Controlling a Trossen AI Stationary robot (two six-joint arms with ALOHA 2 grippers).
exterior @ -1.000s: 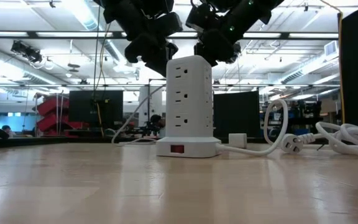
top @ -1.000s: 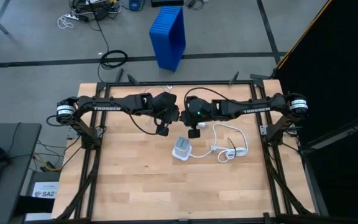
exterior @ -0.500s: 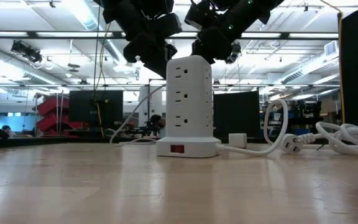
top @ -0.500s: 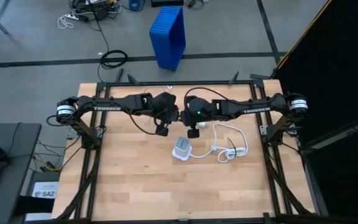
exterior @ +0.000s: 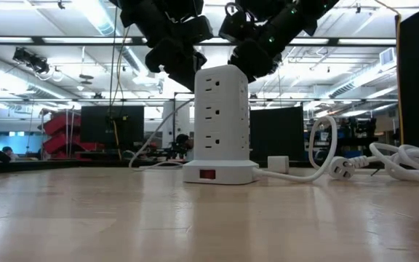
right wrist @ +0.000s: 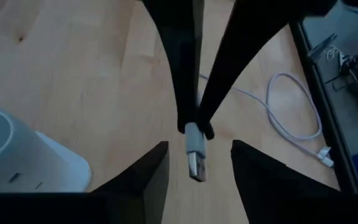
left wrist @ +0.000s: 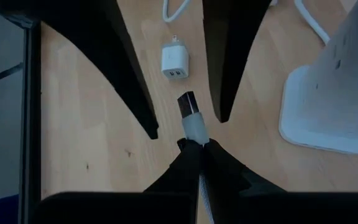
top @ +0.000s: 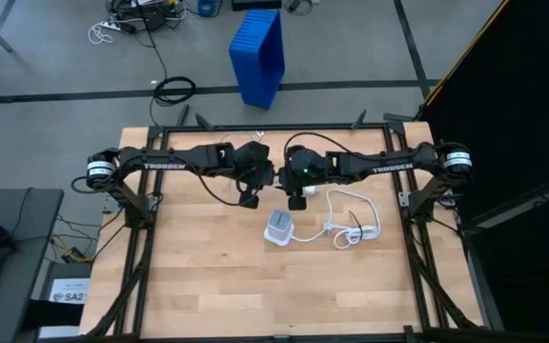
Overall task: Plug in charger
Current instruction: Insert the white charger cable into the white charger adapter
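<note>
Ok so since a second ago the right gripper (right wrist: 194, 163) has let its fingers spread; they're now apart on either side of the USB plug (left wrist: 188, 106) and not touching it. It also shifted a tad down by the top of the power tower (exterior: 222, 116). The left gripper (left wrist: 194, 148) hasn't budged, fingers pinched together on the pale collar of that plug, metal end poking out toward the right one. Both hang nose to nose above the back middle of the table (top: 217, 276), just behind the tower. The charger (left wrist: 174, 62), a little white cube, is lying on the wood near the tower's base, nobody touching it. The thick white cord (exterior: 406, 160) sprawls off toward the right arm's side.
</note>
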